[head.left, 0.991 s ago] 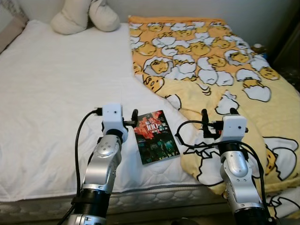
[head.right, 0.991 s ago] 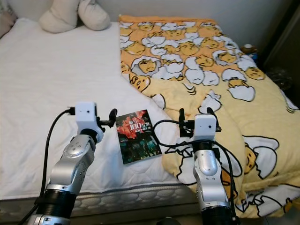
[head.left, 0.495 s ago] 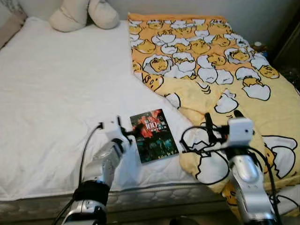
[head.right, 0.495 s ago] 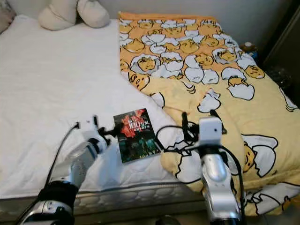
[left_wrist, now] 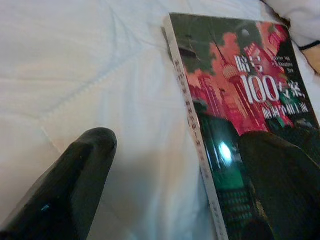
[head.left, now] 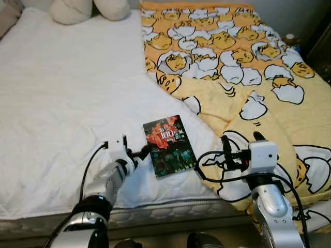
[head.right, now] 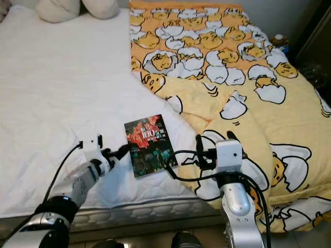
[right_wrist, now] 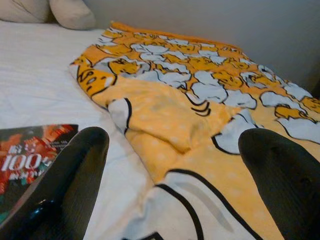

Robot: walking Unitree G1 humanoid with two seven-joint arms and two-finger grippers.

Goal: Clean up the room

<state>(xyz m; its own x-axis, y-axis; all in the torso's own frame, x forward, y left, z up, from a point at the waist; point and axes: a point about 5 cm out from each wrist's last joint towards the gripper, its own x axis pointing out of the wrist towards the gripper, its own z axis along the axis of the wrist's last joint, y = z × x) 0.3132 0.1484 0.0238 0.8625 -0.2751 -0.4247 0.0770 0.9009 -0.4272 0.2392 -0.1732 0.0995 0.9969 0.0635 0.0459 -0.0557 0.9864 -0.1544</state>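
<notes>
A book [head.left: 168, 146] with a dark red and green cover lies flat on the white bed sheet [head.left: 62, 93] near the front edge. My left gripper [head.left: 135, 146] is low on the sheet at the book's left edge, open. In the left wrist view one finger [left_wrist: 75, 185] rests on the sheet and the other finger [left_wrist: 280, 185] lies over the cover, with the book's spine [left_wrist: 192, 125] between them. My right gripper [head.left: 241, 140] hovers open over the yellow egg-print blanket [head.left: 232, 62], holding nothing.
The yellow blanket covers the right half of the bed and hangs over its front corner. Cream pillows [head.left: 77, 9] sit at the head of the bed. Dark furniture [head.right: 318, 46] stands at the far right. The mattress edge [head.left: 155, 214] runs along the front.
My left arm has dropped from above the bed to the sheet, bringing its fingers to the book's left edge. The camera has tilted down a little. The right gripper has barely moved.
</notes>
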